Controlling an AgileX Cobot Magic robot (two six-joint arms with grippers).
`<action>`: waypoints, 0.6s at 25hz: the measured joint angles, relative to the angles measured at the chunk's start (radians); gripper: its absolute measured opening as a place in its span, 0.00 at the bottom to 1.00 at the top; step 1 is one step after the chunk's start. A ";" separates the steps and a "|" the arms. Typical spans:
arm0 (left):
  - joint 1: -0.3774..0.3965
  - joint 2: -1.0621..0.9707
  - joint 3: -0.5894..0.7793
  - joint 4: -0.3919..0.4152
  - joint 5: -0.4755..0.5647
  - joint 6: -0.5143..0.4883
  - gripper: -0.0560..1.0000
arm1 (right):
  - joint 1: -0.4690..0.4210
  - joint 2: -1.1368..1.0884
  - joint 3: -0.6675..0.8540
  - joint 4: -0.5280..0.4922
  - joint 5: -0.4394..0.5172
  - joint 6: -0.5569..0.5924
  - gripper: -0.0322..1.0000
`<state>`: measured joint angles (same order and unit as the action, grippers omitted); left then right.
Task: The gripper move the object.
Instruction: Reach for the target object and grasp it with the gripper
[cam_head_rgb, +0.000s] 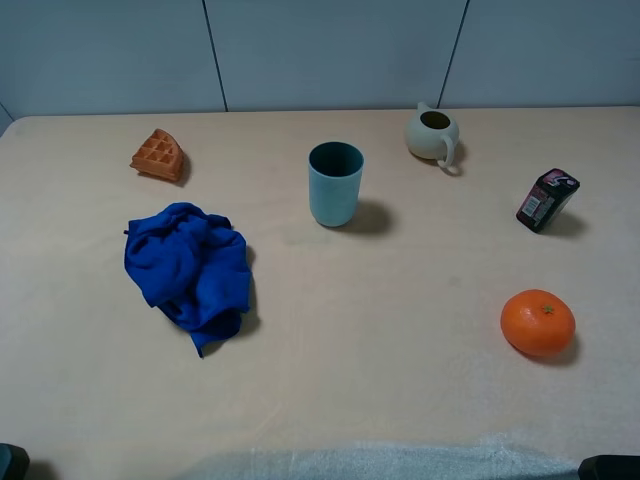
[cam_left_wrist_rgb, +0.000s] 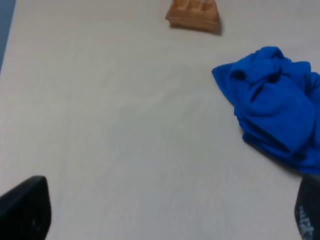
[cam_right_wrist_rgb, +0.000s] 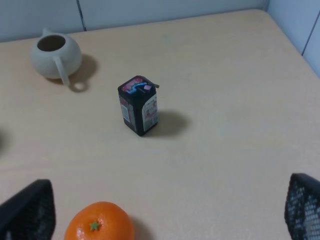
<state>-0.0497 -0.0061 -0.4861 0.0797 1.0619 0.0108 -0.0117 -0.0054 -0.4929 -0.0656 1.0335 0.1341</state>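
The small black carton (cam_head_rgb: 547, 199) with pink and white label marks stands upright on the table at the far right, between the cream pitcher and the orange. It also shows in the right wrist view (cam_right_wrist_rgb: 139, 105), well ahead of my right gripper (cam_right_wrist_rgb: 165, 212), which is open and empty. The orange lies between the gripper and the carton. My left gripper (cam_left_wrist_rgb: 167, 217) is open and empty over bare table near the blue cloth. Only the tips of the fingers show in each wrist view.
A teal cup (cam_head_rgb: 335, 183) stands mid-table. A cream pitcher (cam_head_rgb: 434, 133) is behind the carton to its left. An orange (cam_head_rgb: 538, 322) lies in front of the carton. A crumpled blue cloth (cam_head_rgb: 190, 266) and a waffle wedge (cam_head_rgb: 158, 155) are on the left.
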 joint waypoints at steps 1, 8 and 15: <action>0.000 0.000 0.000 0.000 0.000 0.000 0.99 | 0.000 0.000 0.000 0.000 0.000 0.000 0.70; 0.000 0.000 0.000 0.000 0.000 0.000 0.99 | 0.000 0.000 0.000 0.000 0.000 0.000 0.70; 0.000 0.000 0.000 0.000 0.000 0.000 0.99 | 0.000 0.000 0.000 0.000 0.000 0.000 0.70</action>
<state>-0.0497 -0.0061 -0.4861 0.0797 1.0619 0.0108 -0.0117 -0.0054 -0.4929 -0.0656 1.0335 0.1341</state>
